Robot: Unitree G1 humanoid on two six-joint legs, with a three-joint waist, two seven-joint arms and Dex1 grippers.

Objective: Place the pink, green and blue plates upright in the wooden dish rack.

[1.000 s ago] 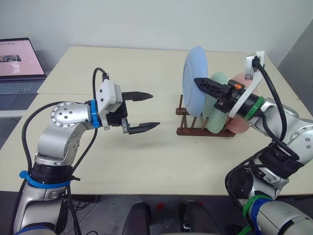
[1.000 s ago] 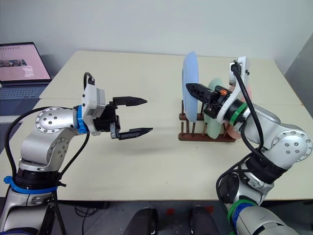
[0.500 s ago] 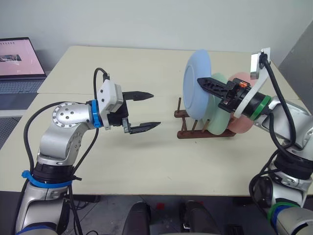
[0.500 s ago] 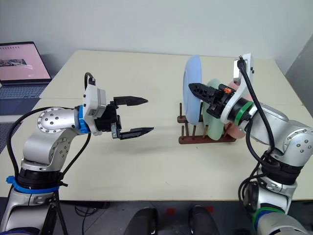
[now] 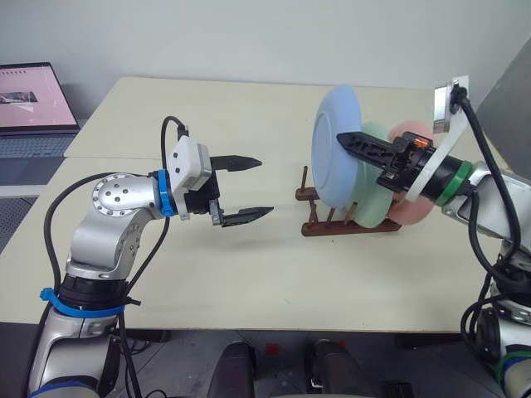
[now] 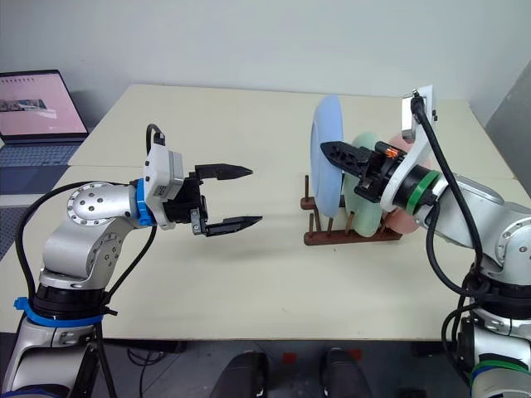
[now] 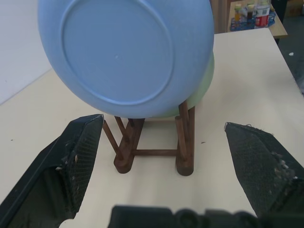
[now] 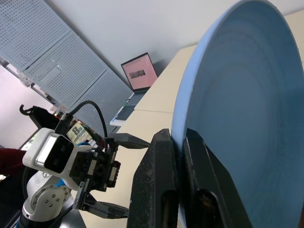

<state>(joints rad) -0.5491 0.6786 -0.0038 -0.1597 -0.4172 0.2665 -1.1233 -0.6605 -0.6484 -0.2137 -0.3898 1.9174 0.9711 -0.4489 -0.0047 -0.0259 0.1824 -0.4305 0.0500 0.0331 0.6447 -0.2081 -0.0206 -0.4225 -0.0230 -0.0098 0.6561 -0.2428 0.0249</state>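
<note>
Even, bright indoor light with soft shadows and little glare.

Light falls from overhead: the small dark brown wooden dish rack (image 5: 340,217) throws only a faint, short shadow on the matte cream table (image 5: 249,274), and a soft shadow lies under the left gripper (image 5: 245,189) towards 6 o'clock. The round light blue matte plate (image 7: 126,54) is evenly lit and sharp in the left wrist view, with a mild sheen. There the near black fingers (image 7: 61,173) are soft and out of focus. In the right wrist view the grey perforated wall panels (image 8: 52,57) at 10 o'clock lean, bent by the lens. The laptop screen (image 5: 29,95) towards 12 o'clock glows pale.
</note>
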